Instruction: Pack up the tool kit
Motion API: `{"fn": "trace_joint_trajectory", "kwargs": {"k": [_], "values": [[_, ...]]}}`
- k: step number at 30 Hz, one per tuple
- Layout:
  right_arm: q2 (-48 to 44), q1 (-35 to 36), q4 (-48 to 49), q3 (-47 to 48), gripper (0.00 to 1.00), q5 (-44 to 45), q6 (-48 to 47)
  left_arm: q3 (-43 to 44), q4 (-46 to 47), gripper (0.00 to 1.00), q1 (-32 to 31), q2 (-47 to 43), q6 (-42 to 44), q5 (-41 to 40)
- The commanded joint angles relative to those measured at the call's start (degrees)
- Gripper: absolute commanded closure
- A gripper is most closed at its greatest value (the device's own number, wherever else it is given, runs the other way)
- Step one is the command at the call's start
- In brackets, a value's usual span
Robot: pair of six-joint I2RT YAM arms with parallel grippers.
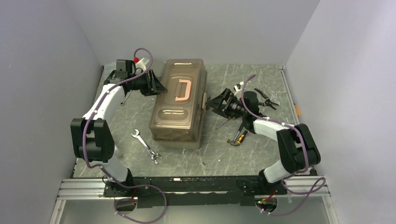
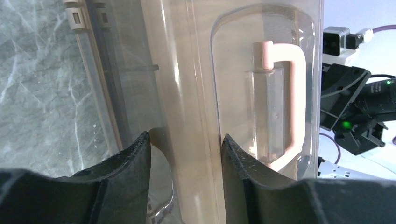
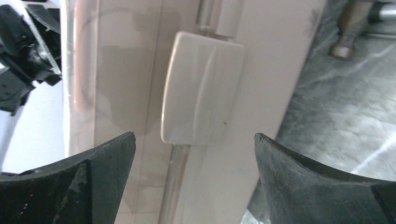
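Left arm reaches to the far left of the table (image 1: 219, 156), its left gripper (image 2: 186, 140) at the left flank of the toolbox (image 1: 180, 122). A white item with a red tip (image 1: 140, 60) sits just behind its wrist; can't tell what it is.

Left wrist view: fingers (image 2: 130, 172) part-open, straddling the strip of smoky lid between the outer edge and the handle recess. Tips look to be against the lid. Can't tell if they actually clamp it.

Steel wrench (image 1: 147, 145) lies flat on the table, near the toolbox's near-left corner, not touching it.

Toolbox is mid-table, long axis running near to far, lid closed. Pink handle (image 1: 181, 89) lies flat in its recess on top.

Right gripper (image 3: 194, 135) is at the toolbox's right side, about mid-length. Fingers (image 3: 299, 168) spread wide and holding nothing. A tan latch (image 3: 201, 88) on the box wall sits in the gap between them, untouched by either tip.

Right of the box, loose on the table: a hammer (image 1: 238, 138) with a black-orange grip just under the right forearm, and black pliers (image 1: 266, 99) farther back right. A thin tool lies near the right wrist, partly hidden by the arm; type unclear.
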Motion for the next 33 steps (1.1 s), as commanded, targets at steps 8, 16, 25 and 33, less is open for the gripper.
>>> {"fn": "trace_joint_trajectory", "kwargs": {"k": [8, 16, 25, 33], "values": [[11.68, 0.47, 27.71, 1.68, 0.02, -5.98, 13.31, -6.59, -12.87, 0.71, 0.72, 15.73, 7.62, -13.94], [16.99, 2.04, 35.82, 4.88, 0.10, -7.89, 17.56, -5.07, -13.83, 0.73, 2.80, 17.24, 8.60, -13.84], [23.45, 3.55, 47.83, 7.88, 0.22, -8.47, 25.19, -3.48, -15.76, 0.75, 4.06, 18.79, 9.55, -14.84], [25.75, 5.30, 52.97, 10.74, 0.46, -7.92, 28.64, -2.65, -16.28, 0.75, 5.24, 19.15, 9.91, -14.37]]}}
